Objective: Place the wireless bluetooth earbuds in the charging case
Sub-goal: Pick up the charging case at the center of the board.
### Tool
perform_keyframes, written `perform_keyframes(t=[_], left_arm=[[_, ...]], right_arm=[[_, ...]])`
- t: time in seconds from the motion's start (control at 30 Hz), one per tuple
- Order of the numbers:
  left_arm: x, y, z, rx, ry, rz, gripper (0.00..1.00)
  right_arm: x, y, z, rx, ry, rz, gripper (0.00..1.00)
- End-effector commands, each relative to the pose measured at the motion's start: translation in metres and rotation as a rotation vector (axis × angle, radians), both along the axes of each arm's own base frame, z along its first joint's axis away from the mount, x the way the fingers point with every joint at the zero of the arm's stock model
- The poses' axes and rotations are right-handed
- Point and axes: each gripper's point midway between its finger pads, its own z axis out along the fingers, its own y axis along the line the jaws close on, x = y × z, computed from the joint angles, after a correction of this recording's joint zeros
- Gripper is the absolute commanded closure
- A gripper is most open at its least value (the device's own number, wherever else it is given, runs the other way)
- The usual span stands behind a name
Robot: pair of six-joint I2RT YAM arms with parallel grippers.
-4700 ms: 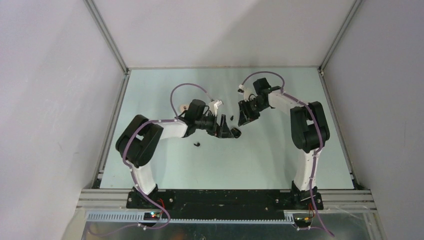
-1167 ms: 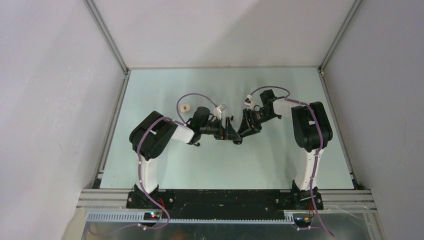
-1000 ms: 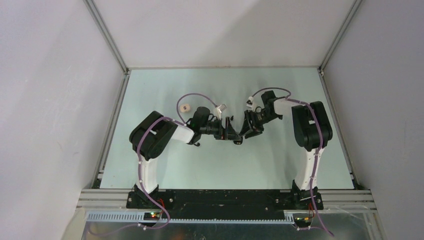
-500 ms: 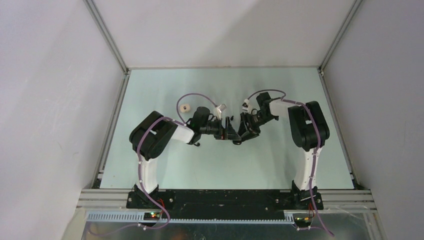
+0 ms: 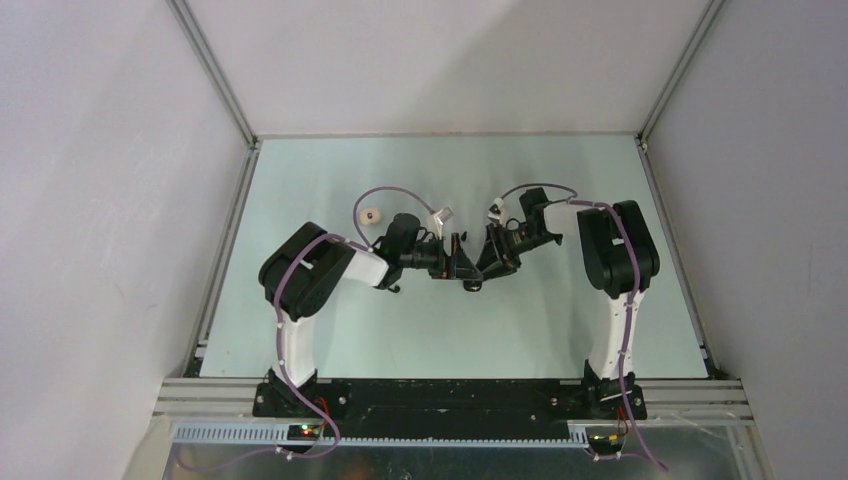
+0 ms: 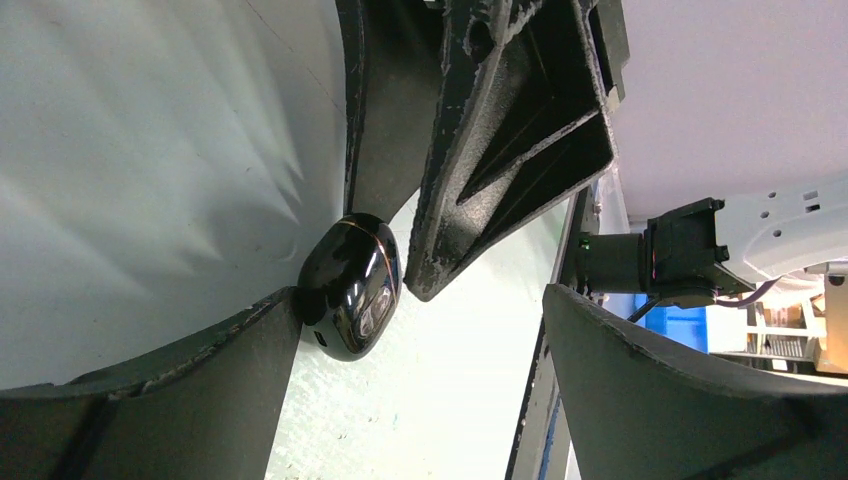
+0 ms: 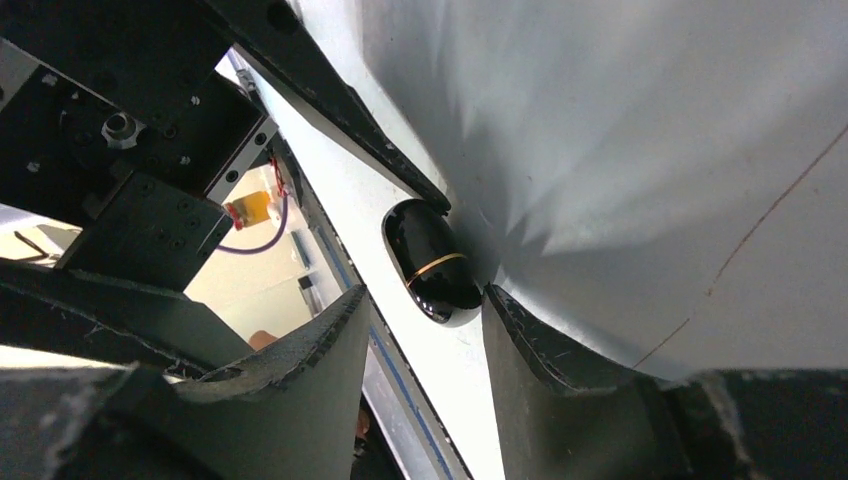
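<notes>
Touching charging case (image 6: 352, 285), opposing fingers (image 6: 180, 395)

Two arms (image 5: 300, 285) (image 5: 618, 250), one glossy black case (image 6: 352, 285), one cream-white item (image 5: 371, 214)

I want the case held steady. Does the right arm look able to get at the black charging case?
Likely yes: the black charging case sits against one of the right gripper's fingertips; a left gripper finger touches the other side.

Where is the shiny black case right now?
Near the middle of the top view, the black charging case lies on the table, wedged between the left gripper and the right gripper.
</notes>
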Motion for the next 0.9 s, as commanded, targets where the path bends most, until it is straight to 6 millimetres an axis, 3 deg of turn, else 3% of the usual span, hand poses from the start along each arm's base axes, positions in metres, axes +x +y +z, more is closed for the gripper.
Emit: perform_keyframes(t=[0.0, 0.27, 0.87], left_arm=[[0.003, -0.008, 0.015, -0.043, -0.042, -0.019, 0.05], [0.002, -0.007, 0.014, -0.041, -0.034, -0.021, 0.05], [0.002, -0.007, 0.014, -0.038, -0.030, -0.019, 0.05]], right_arm=[[-0.001, 0.002, 0.023, 0.081, -0.081, 0.030, 0.50], [-0.007, 0.005, 0.015, 0.054, -0.147, 0.075, 0.49], [-0.011, 0.021, 0.025, 0.100, -0.208, 0.120, 0.64]])
